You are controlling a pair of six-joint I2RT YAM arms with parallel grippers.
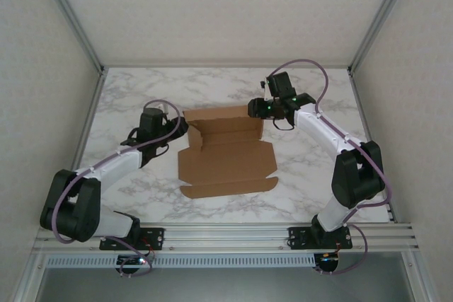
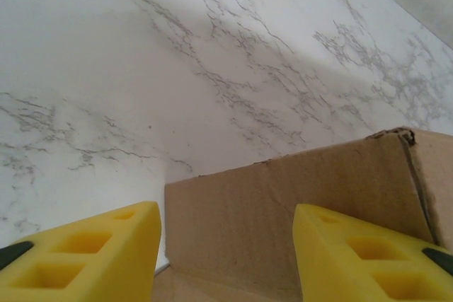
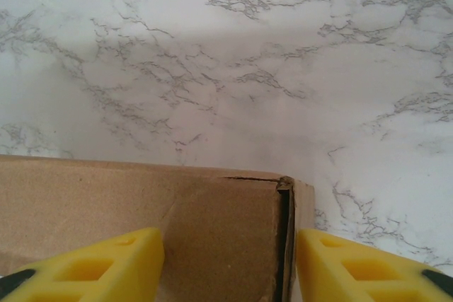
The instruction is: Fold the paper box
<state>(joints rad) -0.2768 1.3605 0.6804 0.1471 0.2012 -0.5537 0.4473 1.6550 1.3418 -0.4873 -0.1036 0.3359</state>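
Observation:
The paper box is a brown die-cut sheet lying mid-table, its far wall and far side flaps raised and its near flaps flat. My left gripper is at the box's far-left corner. In the left wrist view it is open, its yellow fingers set either side of an upright cardboard panel. My right gripper is at the far-right corner. In the right wrist view it is open and straddles the corner, where a side flap folds in behind the wall; its right finger sits just outside the end wall.
The marble table has bare room behind and on both sides of the box. Pale enclosure walls rise at the left, right and back. An aluminium rail carrying the arm bases runs along the near edge.

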